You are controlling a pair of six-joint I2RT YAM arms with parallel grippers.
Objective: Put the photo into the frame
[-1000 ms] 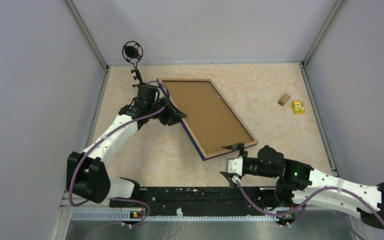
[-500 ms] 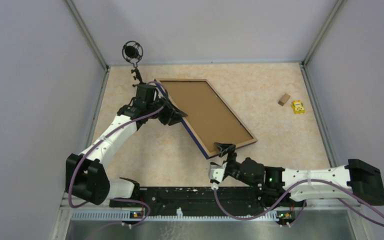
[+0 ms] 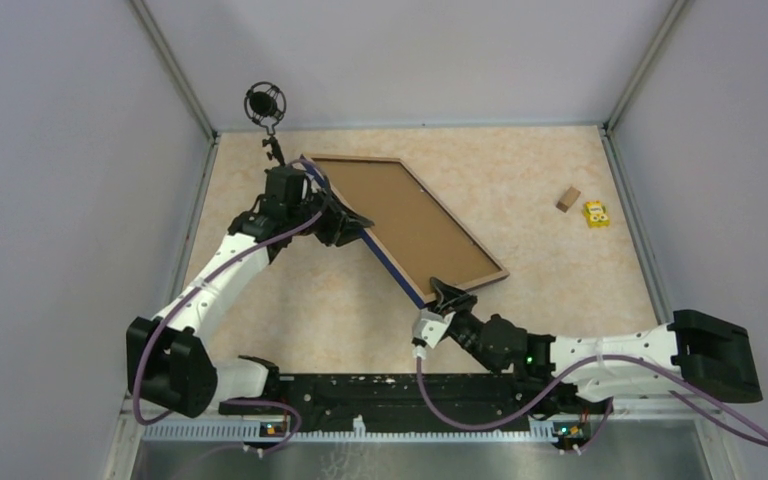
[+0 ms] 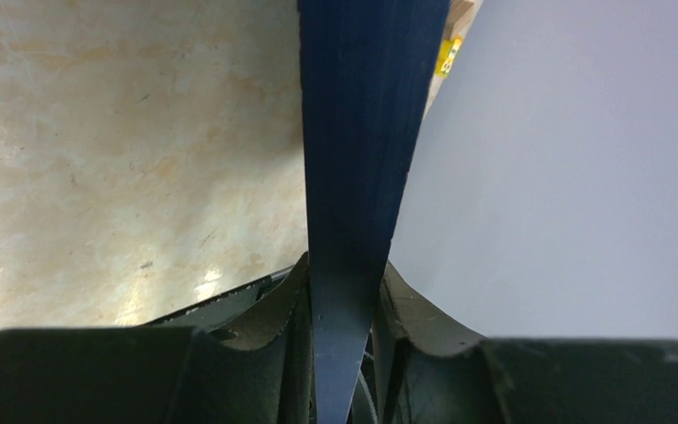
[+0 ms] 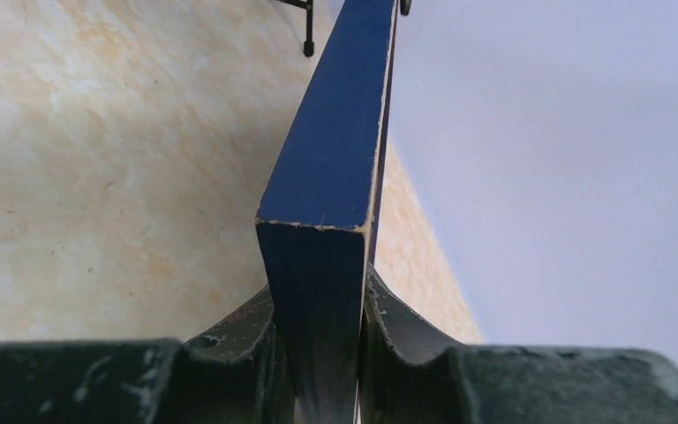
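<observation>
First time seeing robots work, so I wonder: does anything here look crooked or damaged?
The large thin-railed rectangular picture frame is askew: it is held diagonally and tilted, its dark blue rail clamped by the left tool and the right tool. Paint looks chipped at its near corner.

Dark blue frame (image 5: 322, 159) — plain brown backing board (image 3: 400, 215) — mottled beige table (image 3: 560, 270)

Soft, even lighting overhead; faint glare on the counter (image 4: 97, 159), and both wrist views blur along their bottom edges.
</observation>
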